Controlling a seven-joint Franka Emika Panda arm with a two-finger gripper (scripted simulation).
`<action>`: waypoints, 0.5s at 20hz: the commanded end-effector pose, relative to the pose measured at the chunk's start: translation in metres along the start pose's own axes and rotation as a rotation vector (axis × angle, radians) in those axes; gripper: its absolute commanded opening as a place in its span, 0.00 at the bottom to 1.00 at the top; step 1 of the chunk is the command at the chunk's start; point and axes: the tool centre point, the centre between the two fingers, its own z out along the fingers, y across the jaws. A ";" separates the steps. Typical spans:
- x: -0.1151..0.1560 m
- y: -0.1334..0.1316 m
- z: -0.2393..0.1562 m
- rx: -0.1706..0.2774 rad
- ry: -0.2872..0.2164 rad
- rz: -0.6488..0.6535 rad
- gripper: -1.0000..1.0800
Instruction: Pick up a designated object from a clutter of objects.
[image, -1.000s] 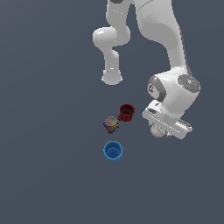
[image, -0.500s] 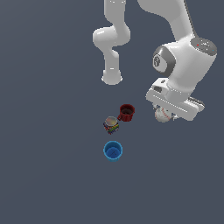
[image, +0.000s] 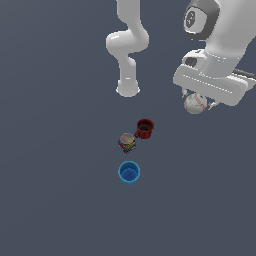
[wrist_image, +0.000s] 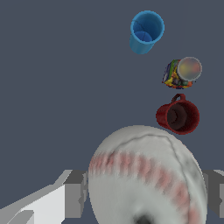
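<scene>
Blue comes first: at the exterior view's lower end of the group sits the blue cup (image: 129, 172), standing up with its mouth open. Just beside it is the small can (image: 127, 142) with many colours and a silver top. Next to that is the dark red mug (image: 145, 128). These three stand close together on the dark grey floor (image: 50, 175).

Far over on the exterior view's right, well apart from them and lifted off the floor, is the white baseball (image: 195, 103) with red stitching. It hangs under the gripper (image: 199, 102), and the jaws are closed on it, one finger (wrist_image: 74, 192) pressing each side.

The ball looks hard, round and quite light, I think. Round things can roll and slip, so the best hold is across its fat middle, and that seems to be where the fingers press.

All around the ball is open room. The cups and can are low and off to one side, so nothing looks close enough to bump.
</scene>
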 end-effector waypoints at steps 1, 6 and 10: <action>-0.007 0.005 -0.027 0.001 0.001 0.000 0.00; -0.018 0.012 -0.071 0.001 0.001 0.000 0.00; -0.024 0.016 -0.097 0.001 0.001 0.000 0.00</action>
